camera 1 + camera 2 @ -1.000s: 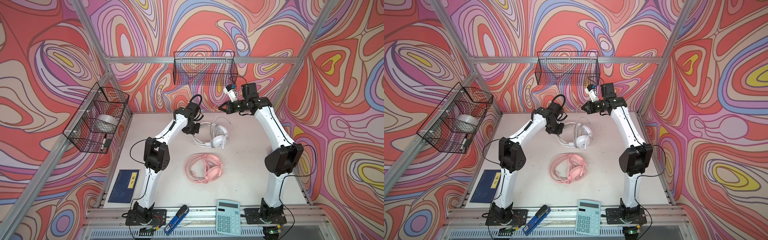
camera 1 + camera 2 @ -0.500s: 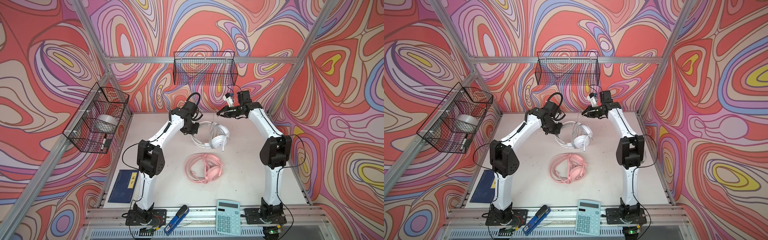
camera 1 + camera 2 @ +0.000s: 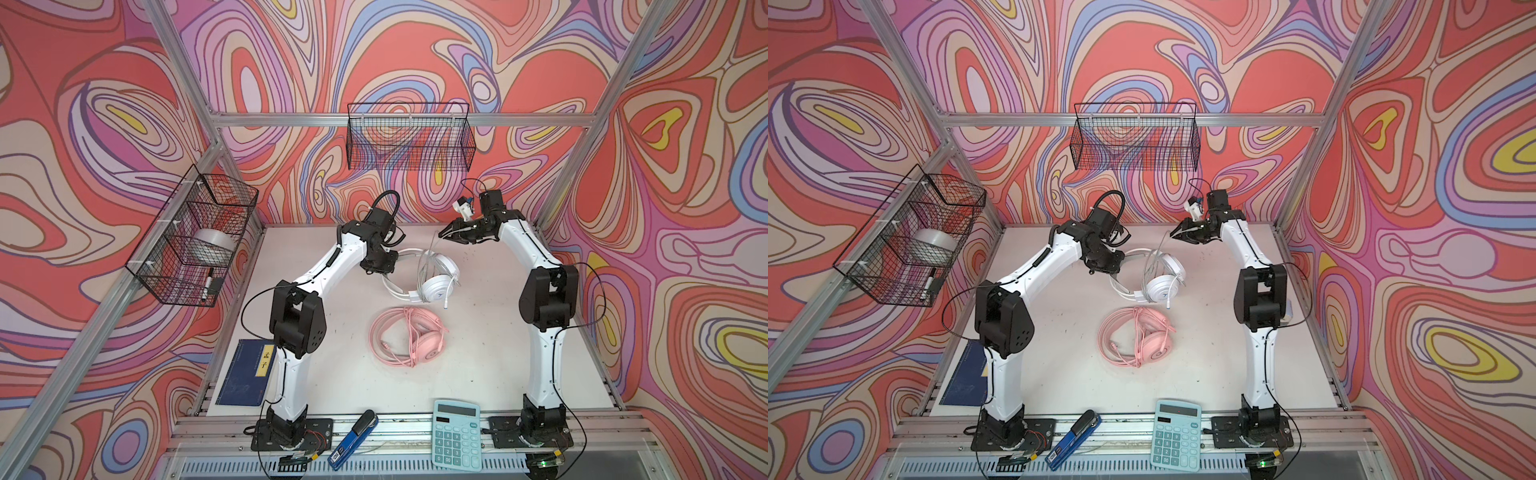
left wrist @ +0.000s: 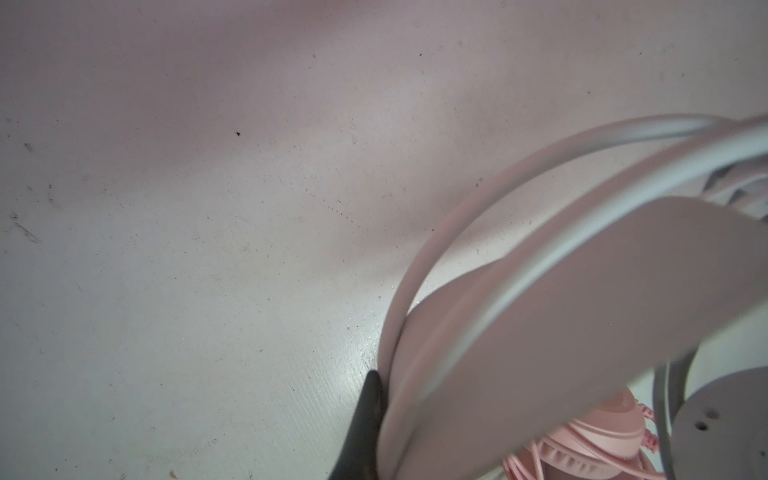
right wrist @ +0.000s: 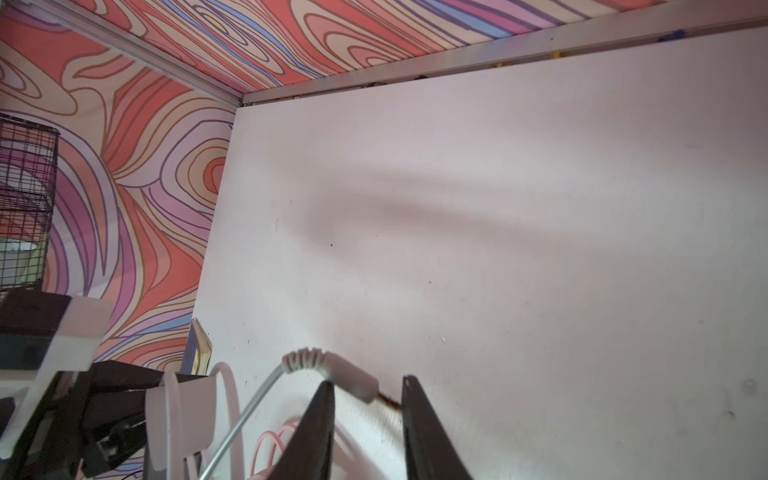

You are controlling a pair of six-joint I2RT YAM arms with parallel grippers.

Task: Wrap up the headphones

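Above the tabletop point(image 3: 332, 374) the white headset point(image 3: 436, 286) hangs beyond the pink headset point(image 3: 430, 347), band pinched by the left jaws. The right jaws have just spread — the plug point(image 5: 349, 376) is let go, so winding likely ends.

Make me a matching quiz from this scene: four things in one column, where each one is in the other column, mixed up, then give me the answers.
Things:
1. white headset
2. pink headset
3. calculator
4. tape roll

Places:
a. in the side basket
b. at the front edge
c. held by the left claw
d. lying free in the middle

Pairs: 1-c, 2-d, 3-b, 4-a
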